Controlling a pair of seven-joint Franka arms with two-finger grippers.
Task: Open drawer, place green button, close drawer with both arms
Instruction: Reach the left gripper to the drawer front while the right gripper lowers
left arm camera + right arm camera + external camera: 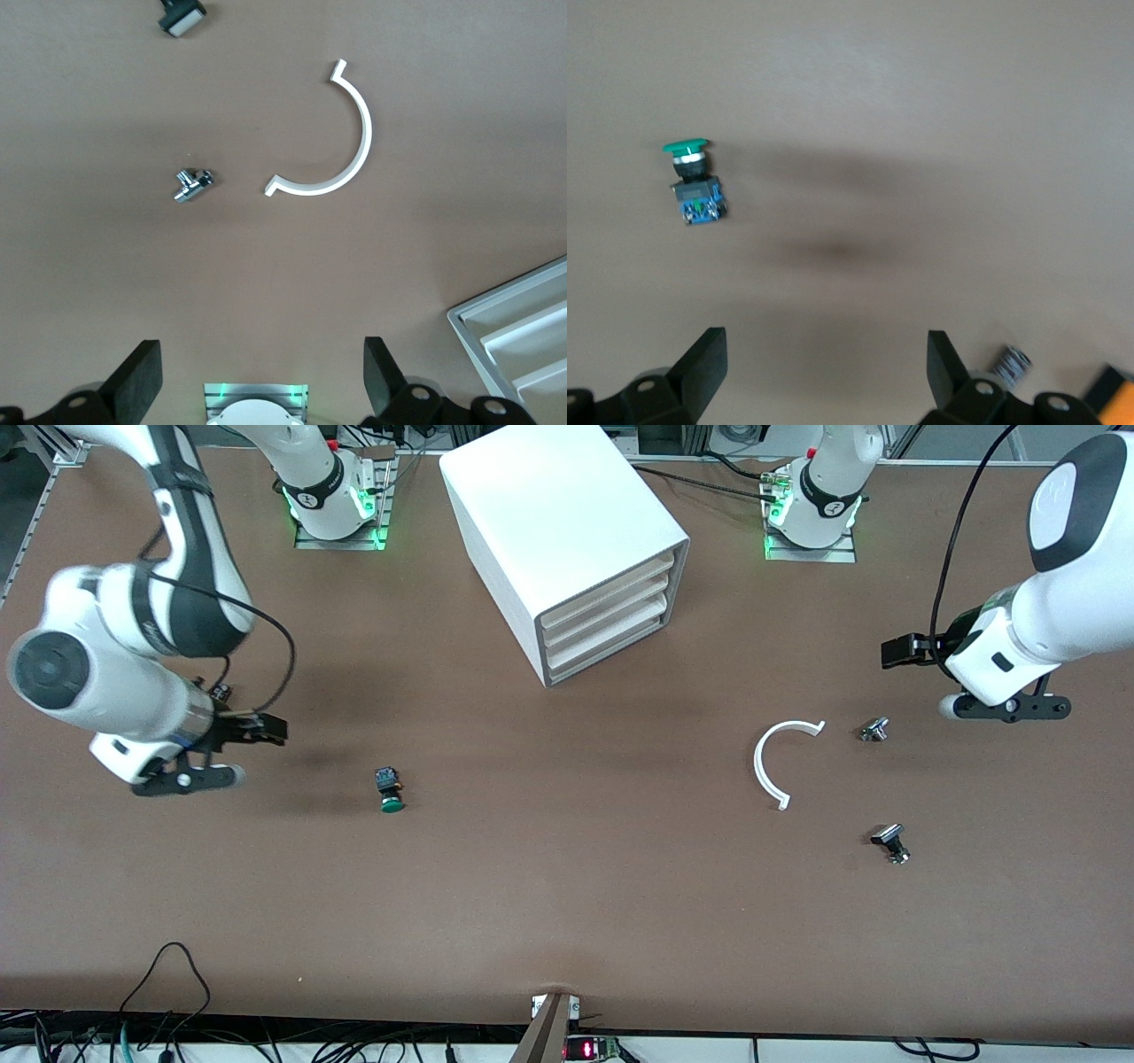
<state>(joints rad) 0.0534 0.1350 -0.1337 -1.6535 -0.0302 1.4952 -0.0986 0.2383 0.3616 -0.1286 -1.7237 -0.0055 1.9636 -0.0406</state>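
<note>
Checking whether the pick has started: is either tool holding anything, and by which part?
Nothing is held. The right tool hangs open beside the button; the left tool hangs open, empty, near a silver knob.

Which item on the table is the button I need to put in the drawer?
Start at the big white cabinet, then come nearer to the front camera, toward the right arm's end of the table. The button lies alone on bare brown tabletop there. Its round green cap sets it apart from the two silver-black knobs by the white arc.

Front cam high; wrist cams face table (567, 903).
</note>
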